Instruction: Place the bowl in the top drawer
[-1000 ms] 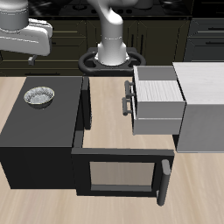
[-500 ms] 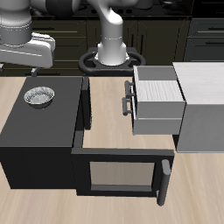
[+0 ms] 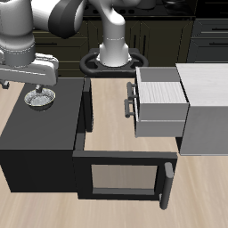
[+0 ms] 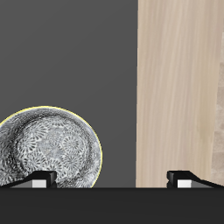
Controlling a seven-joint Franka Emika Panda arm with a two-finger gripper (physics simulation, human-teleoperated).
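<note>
One bowl (image 4: 45, 147) upright, round, no long axis, under hand (image 4: 112, 179)

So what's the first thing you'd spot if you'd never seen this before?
Probably the big robot gripper hanging right over the shiny crinkly bowl, which sits on top of the black cabinet. Next, the black cabinet's glass door swung wide open near the table's front edge, and the grey top drawer pulled out beside it.

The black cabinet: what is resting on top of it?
A small crinkled silver bowl sits on the cabinet's dark top, partly hidden in the exterior view by the gripper above it.
</note>
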